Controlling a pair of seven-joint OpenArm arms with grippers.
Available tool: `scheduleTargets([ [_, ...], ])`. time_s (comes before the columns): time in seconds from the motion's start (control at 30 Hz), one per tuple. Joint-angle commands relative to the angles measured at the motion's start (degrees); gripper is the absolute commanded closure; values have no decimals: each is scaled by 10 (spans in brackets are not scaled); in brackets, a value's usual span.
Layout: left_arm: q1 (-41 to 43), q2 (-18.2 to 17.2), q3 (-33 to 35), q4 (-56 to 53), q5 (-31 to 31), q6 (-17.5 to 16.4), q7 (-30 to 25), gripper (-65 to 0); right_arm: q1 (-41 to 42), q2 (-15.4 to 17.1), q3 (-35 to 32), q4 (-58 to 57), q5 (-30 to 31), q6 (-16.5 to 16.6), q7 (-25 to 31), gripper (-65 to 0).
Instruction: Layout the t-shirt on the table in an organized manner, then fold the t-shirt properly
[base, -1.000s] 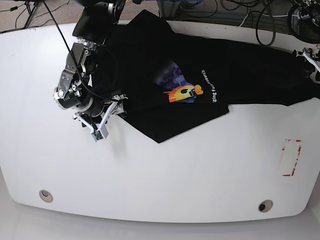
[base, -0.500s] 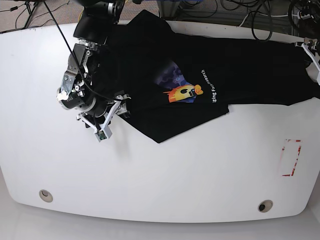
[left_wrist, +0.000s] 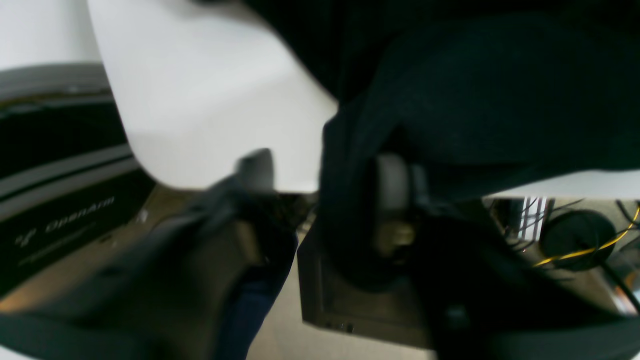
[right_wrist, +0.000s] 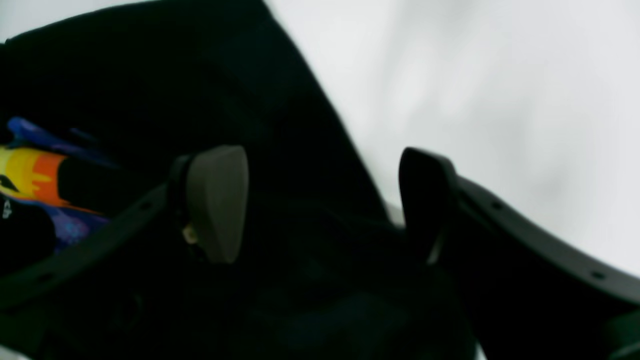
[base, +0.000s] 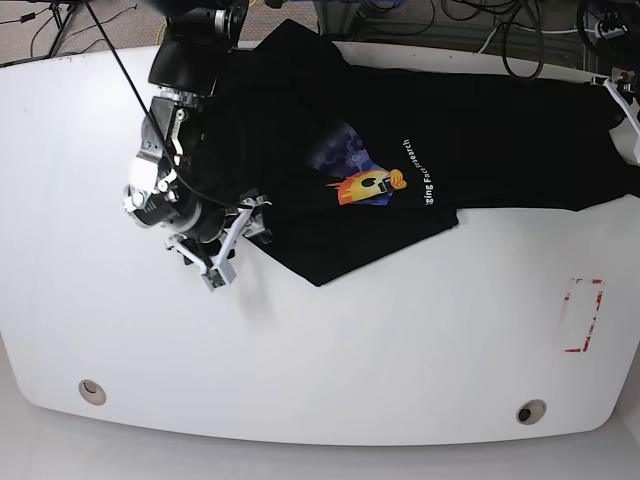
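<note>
the black t-shirt (base: 400, 150) lies spread across the far half of the white table (base: 330, 350), stretched from one arm to the other, with its orange and blue print (base: 365, 183) facing up near the middle and a folded corner pointing toward the near edge.

the right gripper (right_wrist: 320, 205) sits at the shirt's edge on the base view's left. its jaws stand apart, one grey pad (right_wrist: 217, 200) over the dark cloth and the other finger out toward the bare table. the shirt's edge runs up between them and black cloth fills the space under and behind the jaws; nothing is pinched between them. the print shows just outside the grey pad's side.

the left gripper (left_wrist: 325, 195) is at the far corner of the table, on the base view's right, where the shirt reaches the table's edge. in the left wrist view a thick bunch of black cloth hangs down between its fingers, close against the pale one (left_wrist: 392, 182), with the table top above and beyond the jaws. the picture is blurred, and i cannot tell whether the jaws are clamped on the cloth or only around it.

a red tape rectangle (base: 583, 315) lies on the table well apart from both grippers.
</note>
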Motion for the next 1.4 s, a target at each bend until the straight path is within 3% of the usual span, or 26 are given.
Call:
scheduleTargets([
  [0.0, 1, -11, -3, 8, 2, -1, -2, -146, 28, 0, -19, -34, 13, 1, 37, -450],
  [0.07, 1, -11, -3, 8, 2, -1, -2, -117, 38, 0, -32, -61, 11, 1, 59, -450],
  [0.2, 6, -11, -3, 8, 1, -1, -2, -126, 61, 0, -47, -103, 11, 1, 86, -450],
  [0.4, 9, -11, -5, 8, 1, -1, -2, -268, 101, -5, -51, -177, 11, 1, 100, -450],
  [0.57, 9, -11, -5, 8, 1, -1, -2, -364, 117, -2, -51, -230, 10, 1, 157, -450],
  [0.83, 6, -9, -2, 8, -2, -1, 0, -367, 148, 18, -52, -314, 10, 1, 182, -450],
  [1.03, 4, -10, -24, -18, -134, -1, 14, -367, 142, 16, -57, -321, 10, 1, 182, -450],
  [1.13, 6, -11, -35, -41, -185, -1, 14, -368, 132, 16, -92, -321, 15, 1, 182, -450],
  [1.37, -5, -13, -38, -87, -182, -1, 14, -369, 121, 7, -149, -318, 15, 1, 182, -450],
])
